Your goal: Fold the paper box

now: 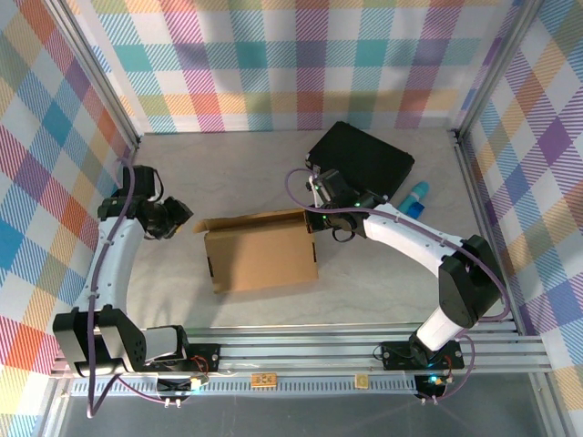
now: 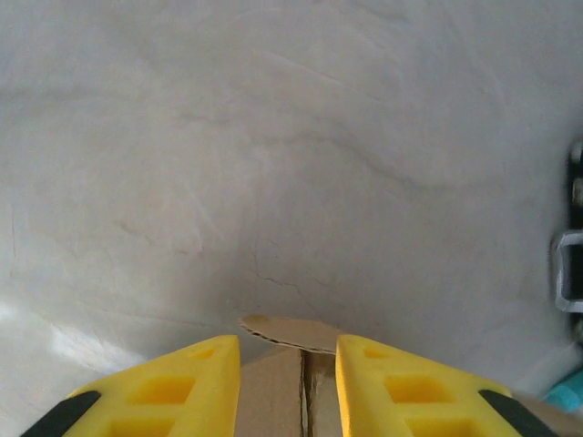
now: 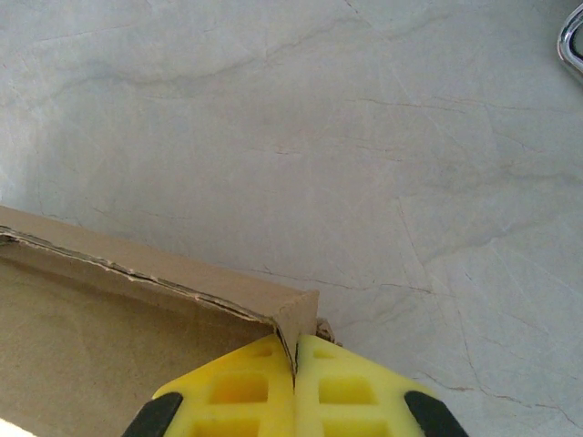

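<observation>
Brown box [image 1: 264, 255] sits mid bench [image 1: 383, 291], half formed. Right hand [image 3: 294, 348] is pinched on its far right corner wall; left hand [image 2: 288, 353] is part open, still short of the left flap tip. Best to reach the tip and close the left hand squarely, then fold inward while the right steadies.

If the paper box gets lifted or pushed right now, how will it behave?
Probably light: the paper box is thin corrugated card. Held at one corner wall by the jaws of the right gripper, it would likely twist or sag. Pushed, it should slide easily on the smooth table.
</observation>
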